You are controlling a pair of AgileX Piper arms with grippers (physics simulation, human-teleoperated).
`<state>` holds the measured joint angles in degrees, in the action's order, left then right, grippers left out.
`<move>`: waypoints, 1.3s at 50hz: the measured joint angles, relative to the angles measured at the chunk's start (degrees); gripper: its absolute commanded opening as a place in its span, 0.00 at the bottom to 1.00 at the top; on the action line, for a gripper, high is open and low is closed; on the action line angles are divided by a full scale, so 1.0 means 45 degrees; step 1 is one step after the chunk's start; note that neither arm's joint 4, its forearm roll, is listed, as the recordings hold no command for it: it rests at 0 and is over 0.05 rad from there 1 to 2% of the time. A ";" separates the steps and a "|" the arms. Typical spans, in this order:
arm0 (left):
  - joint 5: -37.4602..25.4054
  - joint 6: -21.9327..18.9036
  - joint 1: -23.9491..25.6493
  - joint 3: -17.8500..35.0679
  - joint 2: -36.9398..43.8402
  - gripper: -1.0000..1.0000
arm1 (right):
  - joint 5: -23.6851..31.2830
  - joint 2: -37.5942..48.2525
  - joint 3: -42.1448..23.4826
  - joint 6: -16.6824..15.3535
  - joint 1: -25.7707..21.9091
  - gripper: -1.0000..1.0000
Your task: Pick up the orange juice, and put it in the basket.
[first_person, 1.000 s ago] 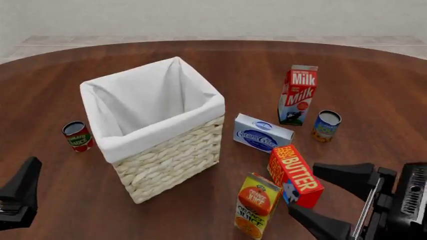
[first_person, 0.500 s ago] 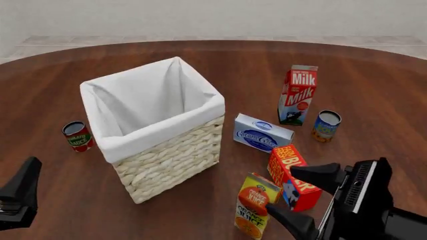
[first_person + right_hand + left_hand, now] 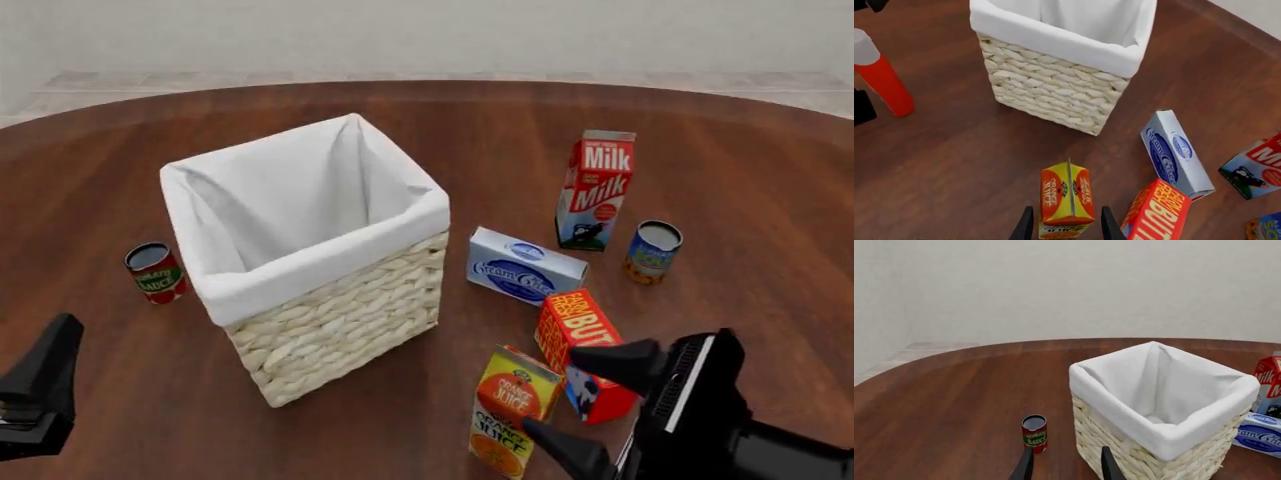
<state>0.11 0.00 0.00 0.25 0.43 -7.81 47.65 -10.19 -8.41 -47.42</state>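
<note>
Well, the left gripper (image 3: pixel 34 395) idles at the near left edge, its opening hard to tell. Upright near the desk's near edge stands the orange juice (image 3: pixel 511 410), with the right gripper (image 3: pixel 577 402) spread wide just beside it, nearer than the basket (image 3: pixel 334 320).

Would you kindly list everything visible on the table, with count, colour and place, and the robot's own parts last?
Basket: 1, pale wicker with white lining, left of centre.
Orange juice: 1, yellow-orange carton, upright near the front, right of the basket.
Butter box: 1, red-orange, just right of the juice, partly behind the right gripper.
Cream cheese box: 1, blue-white, lying right of the basket.
Milk carton: 1, red-white, upright, far right.
Tomato sauce can: 1, red, left of the basket.
Blue-yellow can: 1, right of the milk.
Table: 1, dark brown wood.
Left gripper: 1, black, open, near left corner, holding nothing.
Right gripper: 1, black, open, fingers either side of the juice.
</note>
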 measured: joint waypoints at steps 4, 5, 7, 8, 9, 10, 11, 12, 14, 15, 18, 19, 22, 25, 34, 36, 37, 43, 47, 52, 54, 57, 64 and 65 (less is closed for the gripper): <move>0.0000 0.0000 0.0000 0.0000 0.0000 1.00 | -0.0373 0.0404 0.0084 0.0004 0.0027 1.00; 0.0000 0.0000 0.0000 0.0000 0.0000 1.00 | -0.0470 0.0507 0.0104 0.0009 0.0035 1.00; 0.0000 0.0000 0.0000 0.0000 0.0000 1.00 | -0.0672 0.0724 0.0143 0.0021 0.0048 1.00; 0.0000 -0.0001 0.0000 0.0000 0.0000 1.00 | -0.0780 0.0838 0.0162 0.0031 0.0057 1.00; 0.0000 -0.0001 0.0000 0.0000 0.0000 1.00 | -0.0882 0.0946 0.0182 0.0038 0.0066 1.00; 0.0000 -0.0001 0.0000 0.0000 0.0000 1.00 | -0.0984 0.1053 0.0201 0.0045 0.0076 1.00; 0.0000 0.0000 0.0000 0.0000 0.0000 1.00 | -0.1077 0.1151 0.0219 0.0051 0.0085 1.00; 0.0000 0.0000 0.0000 0.0000 0.0000 1.00 | -0.1168 0.1246 0.0237 0.0057 0.0094 1.00; 0.0000 -0.0001 0.0000 0.0000 0.0000 1.00 | -0.1348 0.1438 0.0271 0.0068 0.0109 1.00; 0.0000 -0.0001 0.0000 0.0000 0.0000 1.00 | -0.1436 0.1535 0.0286 0.0072 0.0117 1.00; 0.0000 -0.0001 0.0000 0.0000 0.0001 1.00 | -0.1693 0.1826 0.0322 0.0088 0.0134 1.00; 0.0000 -0.0001 0.0000 0.0000 0.0000 1.00 | -0.1776 0.1925 0.0330 0.0091 0.0139 1.00; 0.0000 0.0000 0.0001 0.0000 0.0000 1.00 | -0.2004 0.2190 0.0358 0.0106 0.0151 1.00; 0.0000 0.0000 0.0001 0.0000 0.0000 1.00 | -0.2196 0.2411 0.0385 0.0120 0.0160 1.00; 0.0000 0.0000 0.0001 0.0000 0.0001 1.00 | -0.2699 0.2927 0.0454 0.0143 0.0188 0.00; 0.0000 0.0000 0.0000 0.0000 0.0001 1.00 | -0.2773 0.2973 0.0431 0.0138 0.0183 0.00; 0.0000 0.0000 0.0000 0.0000 0.0001 1.00 | -0.2799 0.2991 0.0427 0.0136 0.0180 0.00; 0.0000 0.0000 0.0000 0.0000 0.0000 1.00 | -0.2893 0.3056 0.0413 0.0078 0.0235 0.00; 0.0000 -0.0001 0.0000 0.0000 0.0000 1.00 | -0.2910 0.3068 0.0415 0.0040 0.0276 0.00; 0.0000 -0.0001 0.0000 0.0000 0.0001 1.00 | -0.2836 0.3020 0.0412 -0.0048 0.0329 0.00; 0.0000 -0.0001 0.0001 0.0000 0.0001 1.00 | -0.2772 0.2977 0.0399 -0.0091 0.0348 0.00; 0.0000 -0.0001 0.0001 0.0000 0.0001 1.00 | -0.2621 0.2850 0.0355 -0.0154 0.0365 0.00; 0.0000 -0.0001 0.0000 0.0000 0.0000 1.00 | -0.1775 0.1925 0.0144 -0.0176 0.0294 0.00; 0.0000 -0.0001 0.0000 0.0000 0.0000 1.00 | -0.1620 0.1752 0.0100 -0.0179 0.0277 0.00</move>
<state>0.11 -0.01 0.00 0.25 0.43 -15.10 55.54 -9.74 -9.22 -46.18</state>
